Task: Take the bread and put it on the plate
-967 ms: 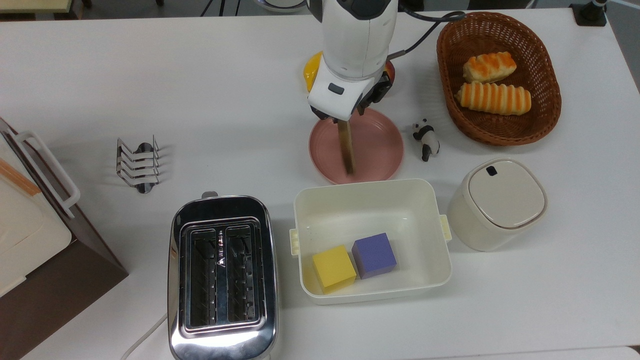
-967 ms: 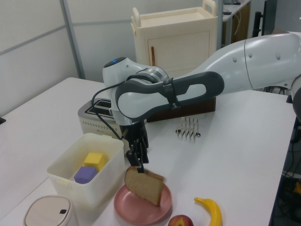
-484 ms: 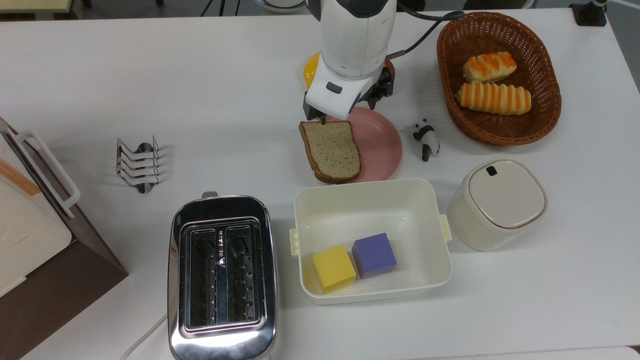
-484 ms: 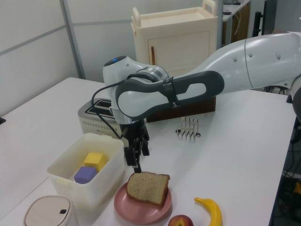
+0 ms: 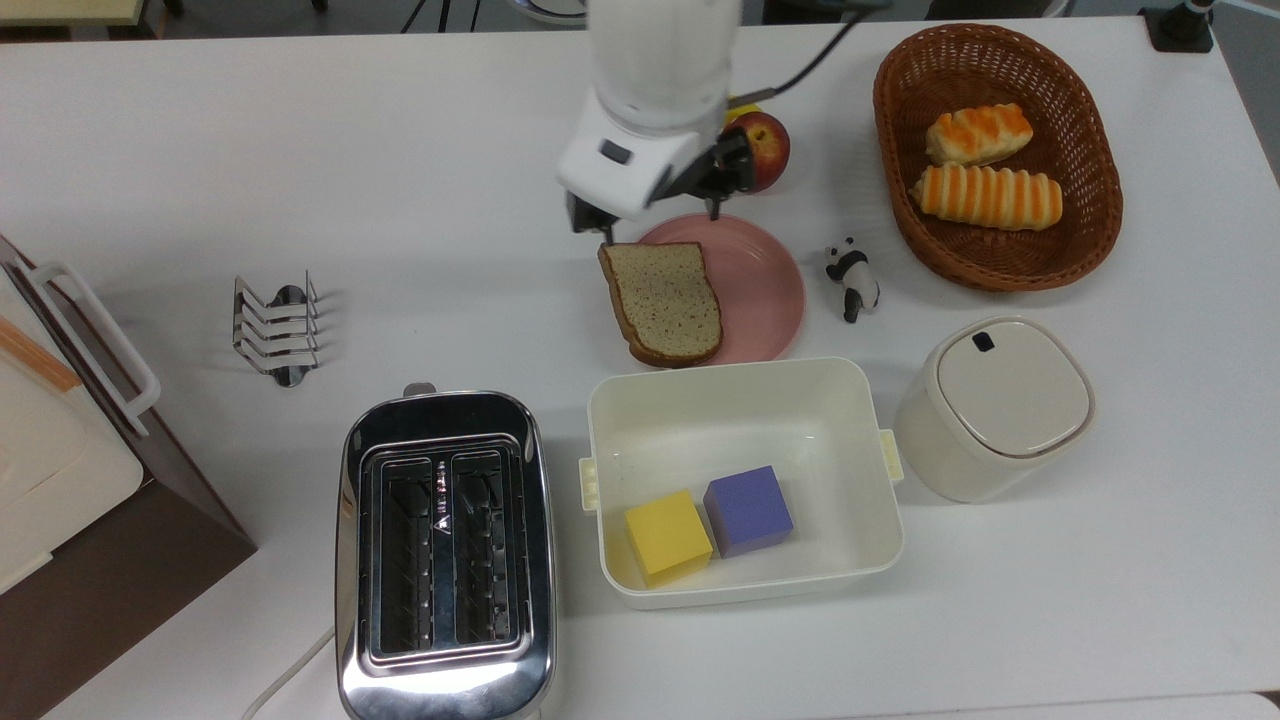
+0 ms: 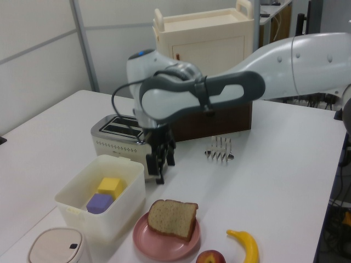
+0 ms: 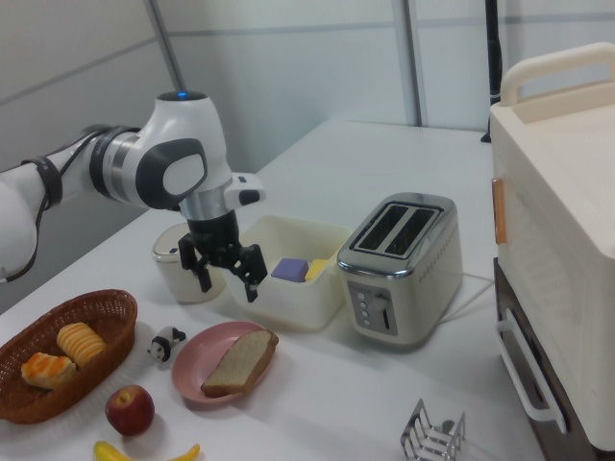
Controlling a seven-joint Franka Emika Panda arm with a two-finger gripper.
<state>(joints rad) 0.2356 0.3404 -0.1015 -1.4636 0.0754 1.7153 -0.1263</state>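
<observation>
Now, arm: white Franka arm bent down over the table [image 5: 300, 130], its wrist pointing downward above the far rim of the plate.
Tool: black two-finger tool [image 5: 657, 219] [image 6: 160, 168] [image 7: 227, 274], fingers spread wide, holding nothing, hanging clear above the table.
Bread: flat slice of brown wholegrain bread [image 5: 662, 302] [image 6: 172, 218] [image 7: 238, 362] with a dark crust and one rounded end, lying flat on the plate; at the top view's left its edge overhangs the rim.
Plate: round, shallow, plain pink plate [image 5: 765, 290] [image 6: 159, 246] [image 7: 196, 370] with a raised rim, just beside the tub.
Tub: white rectangular plastic tub [image 5: 860, 470] [image 6: 120, 192] [image 7: 303, 293], holding a yellow cube [image 5: 667, 536] and a purple cube [image 5: 748, 510] that touch each other.
Basket: brown woven oval basket [image 5: 1090, 150] [image 7: 106, 317], holding two orange-striped oblong rolls [image 5: 985, 195].
Nearby: red apple [image 5: 765, 148] near the plate; shiny metal two-slot toaster [image 5: 445, 555], its slots unfilled.
</observation>
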